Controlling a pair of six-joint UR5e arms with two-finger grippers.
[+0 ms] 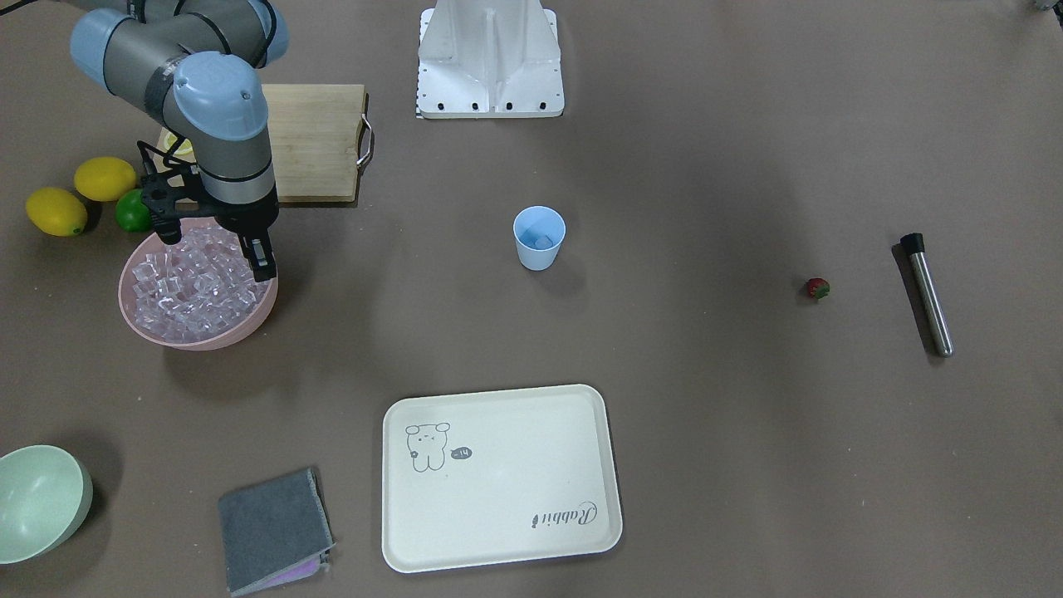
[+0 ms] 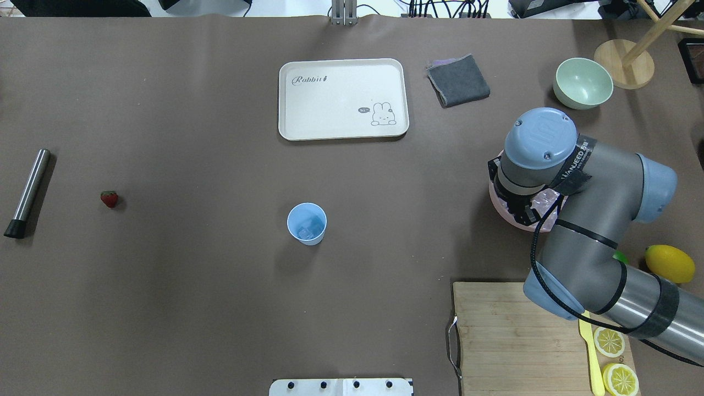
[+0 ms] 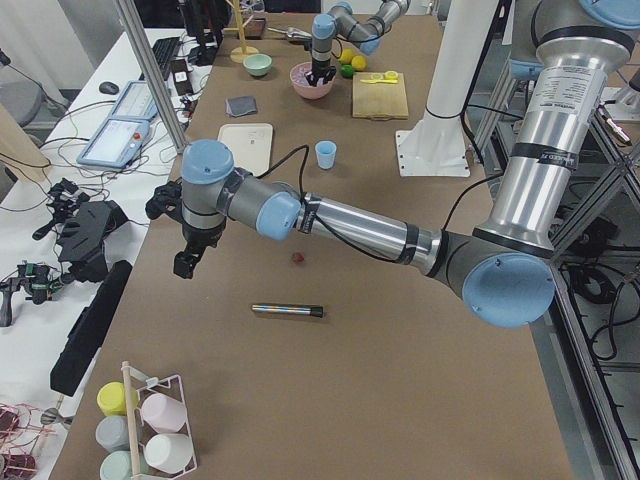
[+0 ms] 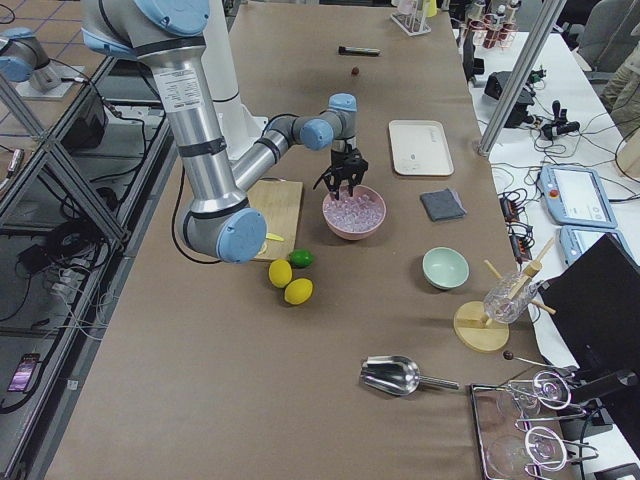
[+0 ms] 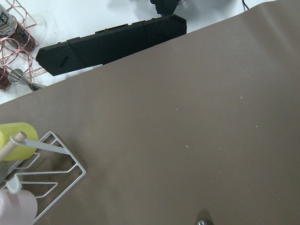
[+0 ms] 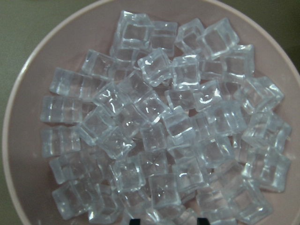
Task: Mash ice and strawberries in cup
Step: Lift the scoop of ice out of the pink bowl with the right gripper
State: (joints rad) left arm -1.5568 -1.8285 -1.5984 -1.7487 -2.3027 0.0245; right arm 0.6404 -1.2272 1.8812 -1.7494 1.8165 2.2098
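Bare counter [image 1: 706, 208] is lying open all around the cup [image 1: 539, 237], leaving every side approach and the drop from above unblocked; the nearest things, the tray [image 1: 399, 498] and the white arm mount [image 1: 490, 58], are sitting well apart from it; the strawberry [image 1: 818, 288] is lying alone with free room around it, the metal rod [image 1: 928, 295] resting near on its outer side; the right gripper [image 1: 217, 249] is hanging, jaws spread, over the pink bowl [image 1: 199, 339], the heaped ice [image 1: 195, 278] lying close beneath; the cutting board [image 1: 315, 141], the lime [image 1: 131, 212] and two lemons [image 1: 105, 178] are crowding that bowl's robot side, while open counter is lying on its cup-facing side
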